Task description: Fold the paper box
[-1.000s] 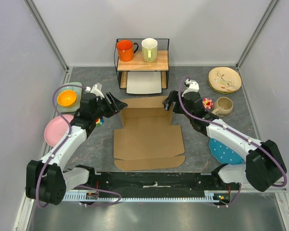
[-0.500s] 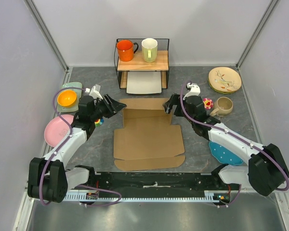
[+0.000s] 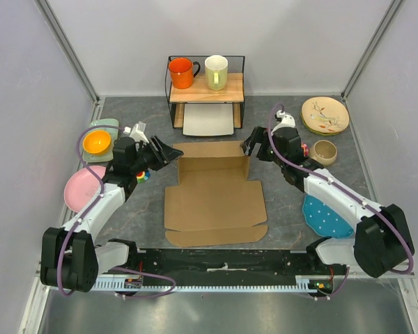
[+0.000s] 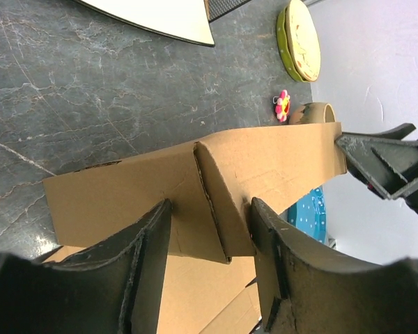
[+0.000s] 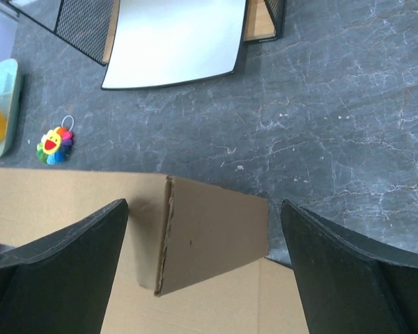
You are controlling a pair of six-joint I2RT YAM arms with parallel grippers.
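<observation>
Brown paper box (image 3: 214,198) lies mid-desk (image 3: 282,129), back wall raised. Left tool (image 3: 173,149) straddles its back-left corner flap; whether it pinches is unclear. Right tool (image 3: 249,147), spread wide, hovers at the back-right corner.

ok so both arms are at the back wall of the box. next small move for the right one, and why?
Probably close the right fingers on the right end flap of the paper box. They stand wide open either side of it, with gaps on both sides, while the left fingers bracket the opposite flap, so both ends could then fold in together.
</observation>
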